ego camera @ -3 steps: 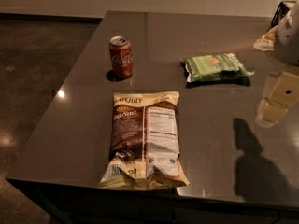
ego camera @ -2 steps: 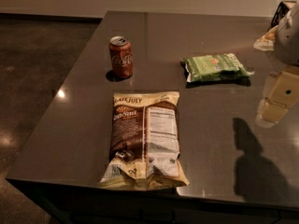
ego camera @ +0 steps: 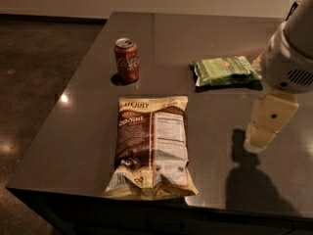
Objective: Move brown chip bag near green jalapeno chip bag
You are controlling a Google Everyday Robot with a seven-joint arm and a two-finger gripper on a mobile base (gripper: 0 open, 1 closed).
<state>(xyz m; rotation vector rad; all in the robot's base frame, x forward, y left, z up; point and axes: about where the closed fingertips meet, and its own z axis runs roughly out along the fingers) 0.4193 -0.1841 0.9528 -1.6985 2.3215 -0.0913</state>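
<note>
The robot's gripper hangs above the right side of the dark surface, carried by a white arm that enters from the upper right corner. The gripper holds nothing and touches nothing; whether it is released or clenched cannot be told from this angle. Its shadow falls on the surface just below and slightly to the left of it.

The brown chip bag lies flat near the front edge of the surface, label panel up, its "Late July" end pointing away from the camera. It sits well apart from the gripper, to the gripper's left. The green jalapeno chip bag lies flat farther back and to the right, its right end just beside the arm's white housing. A red soda can stands upright behind the brown chip bag and to the left, well clear of both bags.

Compared with the view a moment earlier, the arm has pushed farther into the scene, and the gripper now sits lower and more to the left. The brown chip bag, the green jalapeno chip bag and the can lie where they were.
</note>
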